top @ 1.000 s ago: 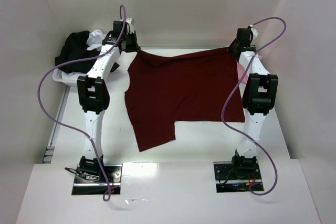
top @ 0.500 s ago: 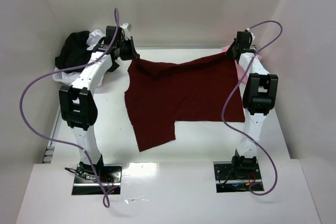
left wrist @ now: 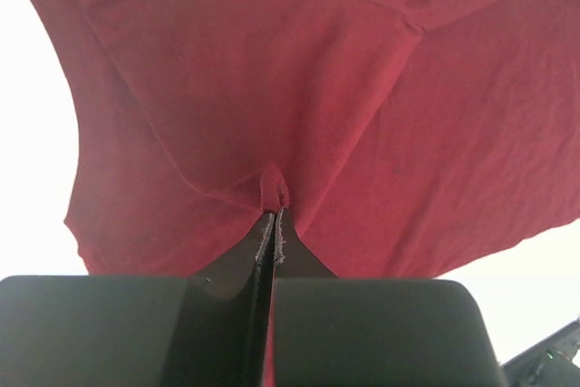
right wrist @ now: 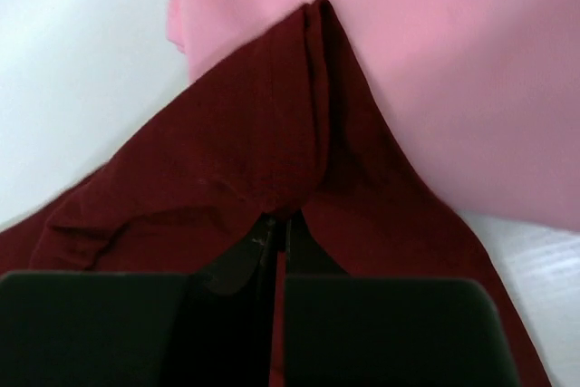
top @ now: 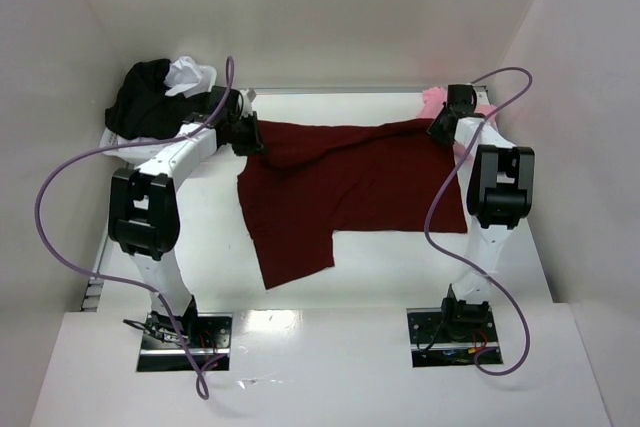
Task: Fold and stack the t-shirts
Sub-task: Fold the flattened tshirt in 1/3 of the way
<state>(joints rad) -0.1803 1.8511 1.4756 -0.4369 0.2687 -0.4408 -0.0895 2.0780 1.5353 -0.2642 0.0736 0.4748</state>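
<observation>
A dark maroon t-shirt [top: 345, 182] lies spread on the white table. Its far edge is lifted between my two grippers. My left gripper [top: 248, 137] is shut on the shirt's far left corner; the left wrist view shows a pinch of maroon cloth [left wrist: 272, 186] between the closed fingertips. My right gripper [top: 440, 125] is shut on the far right corner; the right wrist view shows the maroon fold [right wrist: 290, 169] clamped there. A light pink t-shirt [top: 432, 99] lies under the right gripper and fills the background in the right wrist view [right wrist: 453, 61].
A white bin [top: 125, 147] at the far left holds black cloth [top: 145, 92] and white cloth [top: 190, 74]. White walls enclose the table at the back and both sides. Purple cables loop from both arms.
Both grippers have come toward the near side, drawing the shirt's far edge forward. The left arm's elbow has swung out to the left.
</observation>
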